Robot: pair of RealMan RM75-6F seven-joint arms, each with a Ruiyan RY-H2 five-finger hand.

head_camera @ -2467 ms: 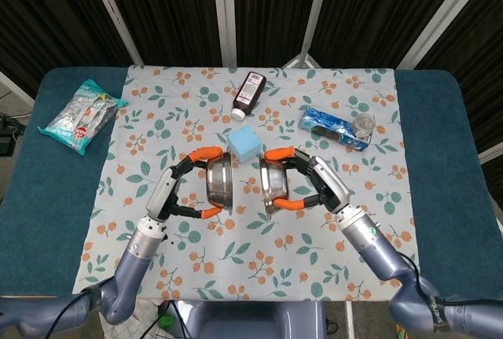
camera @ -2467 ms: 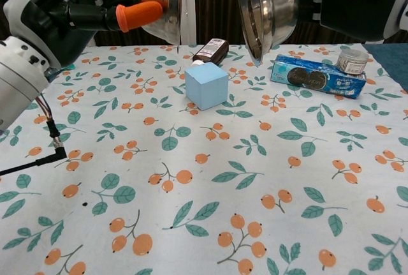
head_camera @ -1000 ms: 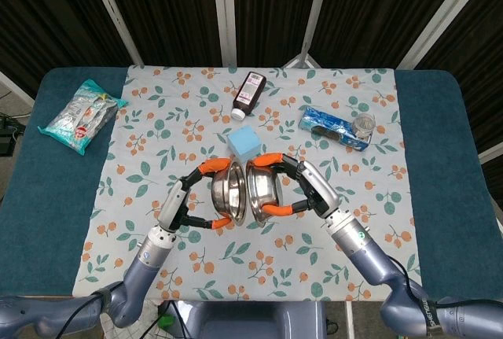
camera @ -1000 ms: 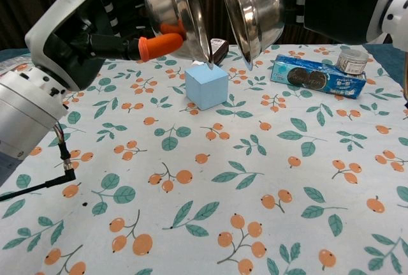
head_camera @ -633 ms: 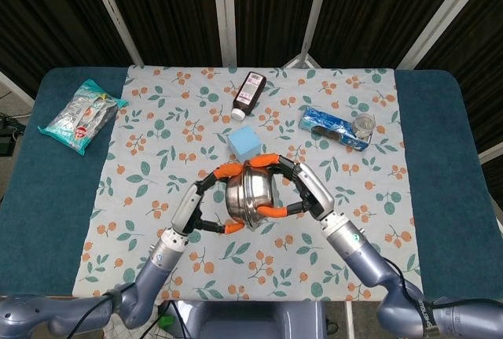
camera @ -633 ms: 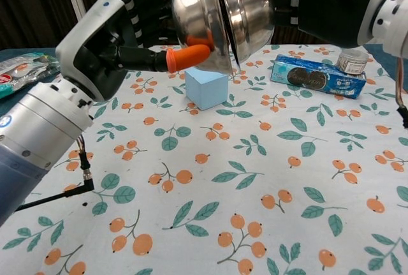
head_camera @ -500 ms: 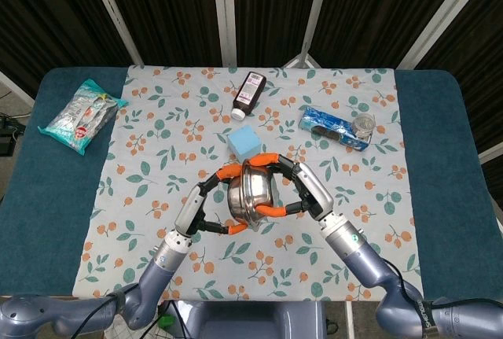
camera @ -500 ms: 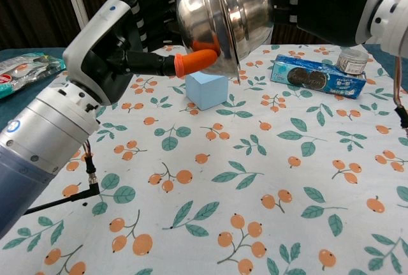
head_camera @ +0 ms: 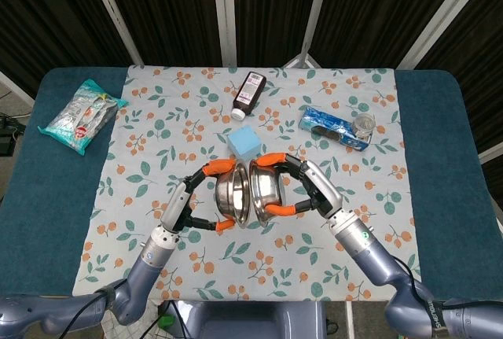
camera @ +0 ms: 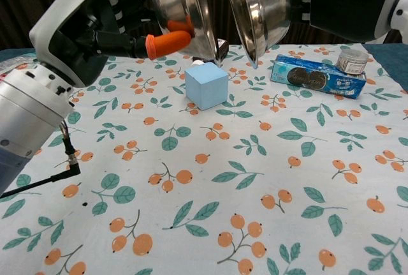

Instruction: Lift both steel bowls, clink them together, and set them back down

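Note:
Two steel bowls hang in the air above the middle of the floral cloth, tipped on edge with their open sides facing each other. My left hand [head_camera: 189, 197] grips the left bowl [head_camera: 233, 195], orange-tipped fingers on its rim. My right hand [head_camera: 308, 188] grips the right bowl [head_camera: 266, 191] the same way. A narrow gap separates the two rims. In the chest view the left bowl [camera: 175, 4] and right bowl [camera: 261, 10] sit at the top, clearly apart, with my left hand [camera: 95, 26] and right hand [camera: 338, 0] behind them.
A light blue cube [head_camera: 244, 143] stands just beyond the bowls. A dark bottle [head_camera: 249, 94] lies at the back. A blue biscuit pack [head_camera: 332, 127] with a small tin [head_camera: 362, 126] lies back right. A snack bag [head_camera: 81, 115] rests on the left.
Half a second ago the two bowls were pressed together, rims overlapping. Both hands have since drawn apart sideways, opening a small gap between the bowls.

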